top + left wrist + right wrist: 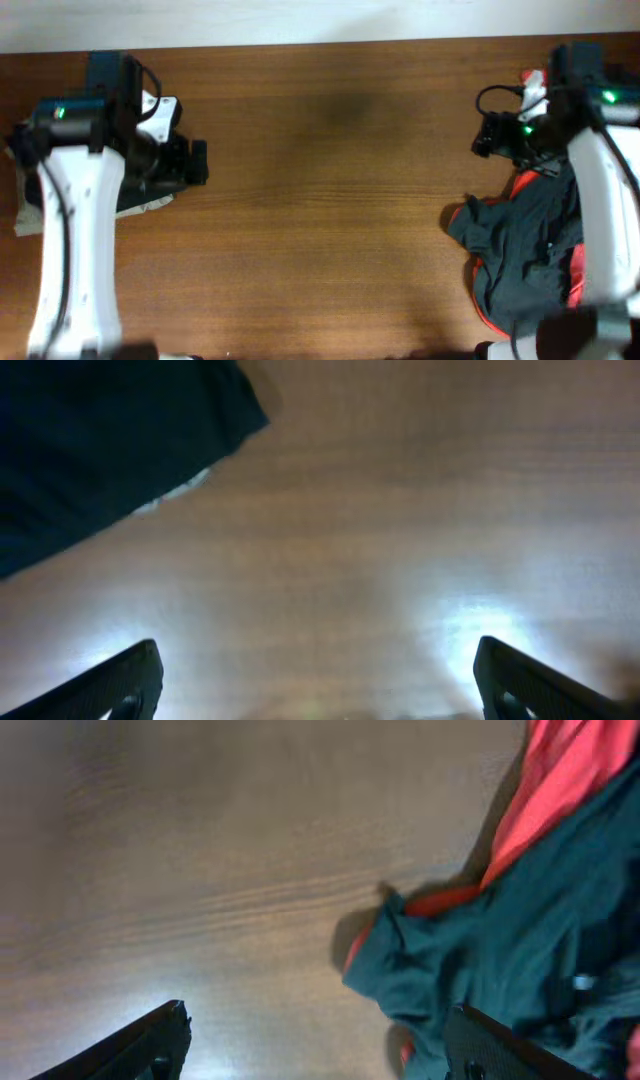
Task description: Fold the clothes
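Note:
A crumpled dark grey-green garment with red lining (525, 250) lies at the table's right side, partly under my right arm; it also fills the right of the right wrist view (520, 930). A dark folded cloth (135, 200) lies at the left edge under my left arm and shows in the left wrist view (90, 450) at top left. My left gripper (198, 162) is open and empty over bare wood (318, 680). My right gripper (483, 135) is open above the table, its fingers (320, 1045) spread beside the garment's edge, holding nothing.
The brown wooden table (320, 200) spans the view between the two arms. A pale cloth (30, 215) peeks out at the far left edge. A white wall strip runs along the table's back edge.

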`<state>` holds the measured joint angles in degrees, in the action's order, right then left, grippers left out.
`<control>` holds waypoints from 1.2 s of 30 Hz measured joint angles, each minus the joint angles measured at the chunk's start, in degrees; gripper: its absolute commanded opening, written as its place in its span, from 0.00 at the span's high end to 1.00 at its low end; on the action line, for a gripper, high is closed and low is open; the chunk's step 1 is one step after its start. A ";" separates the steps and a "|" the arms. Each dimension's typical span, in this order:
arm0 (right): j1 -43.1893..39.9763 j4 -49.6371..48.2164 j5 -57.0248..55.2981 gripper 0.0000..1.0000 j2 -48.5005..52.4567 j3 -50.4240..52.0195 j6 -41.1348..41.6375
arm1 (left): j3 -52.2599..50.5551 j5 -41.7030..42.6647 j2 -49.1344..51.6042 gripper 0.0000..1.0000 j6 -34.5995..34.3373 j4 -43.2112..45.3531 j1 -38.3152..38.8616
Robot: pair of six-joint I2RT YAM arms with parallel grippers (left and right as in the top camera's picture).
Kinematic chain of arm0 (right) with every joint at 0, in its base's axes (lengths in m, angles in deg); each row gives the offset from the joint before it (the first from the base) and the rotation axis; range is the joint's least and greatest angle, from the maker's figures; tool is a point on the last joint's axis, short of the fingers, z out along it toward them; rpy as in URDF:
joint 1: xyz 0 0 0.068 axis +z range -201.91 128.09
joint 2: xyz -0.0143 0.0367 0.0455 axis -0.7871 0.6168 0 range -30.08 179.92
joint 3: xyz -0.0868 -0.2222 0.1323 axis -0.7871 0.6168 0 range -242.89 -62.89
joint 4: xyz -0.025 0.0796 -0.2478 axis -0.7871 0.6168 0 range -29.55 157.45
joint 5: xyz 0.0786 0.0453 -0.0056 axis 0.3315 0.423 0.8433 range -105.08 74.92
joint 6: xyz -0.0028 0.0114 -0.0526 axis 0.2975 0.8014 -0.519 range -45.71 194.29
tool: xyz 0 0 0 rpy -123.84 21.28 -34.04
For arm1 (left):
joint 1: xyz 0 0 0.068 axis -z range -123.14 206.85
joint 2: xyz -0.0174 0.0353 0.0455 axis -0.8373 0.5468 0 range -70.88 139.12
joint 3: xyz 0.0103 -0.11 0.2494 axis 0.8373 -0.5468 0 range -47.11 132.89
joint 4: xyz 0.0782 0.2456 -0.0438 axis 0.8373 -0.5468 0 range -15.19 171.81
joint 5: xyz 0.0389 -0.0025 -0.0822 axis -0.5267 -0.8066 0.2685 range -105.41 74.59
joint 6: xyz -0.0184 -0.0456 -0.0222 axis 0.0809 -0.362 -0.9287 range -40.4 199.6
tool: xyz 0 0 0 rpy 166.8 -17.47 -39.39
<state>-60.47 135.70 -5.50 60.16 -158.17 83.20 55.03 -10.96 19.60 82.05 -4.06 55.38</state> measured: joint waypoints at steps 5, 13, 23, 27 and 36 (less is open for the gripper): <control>0.02 -17.07 -0.50 0.01 -28.57 22.95 -1.03 | -28.13 -2.14 -44.48 0.01 -0.13 23.30 0.00; 0.02 -15.61 -4.22 0.01 -46.51 33.70 -1.40 | -40.83 -2.99 -74.77 0.01 -0.13 23.30 0.00; 0.02 -15.50 -4.42 0.01 -39.01 33.70 -1.40 | -41.09 -2.99 -74.90 0.01 -0.13 11.32 0.00; 0.02 -15.52 -4.42 0.01 -34.69 33.81 -1.42 | -41.09 -2.99 -74.90 0.01 -0.13 11.28 0.00; 8.57 -28.89 -8.22 0.01 -71.78 54.62 -1.49 | -41.16 -2.99 -74.99 0.01 -0.13 11.26 0.00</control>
<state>-51.90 106.80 -13.72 -11.62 -103.55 81.71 13.88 -13.95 -55.39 81.92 7.20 55.38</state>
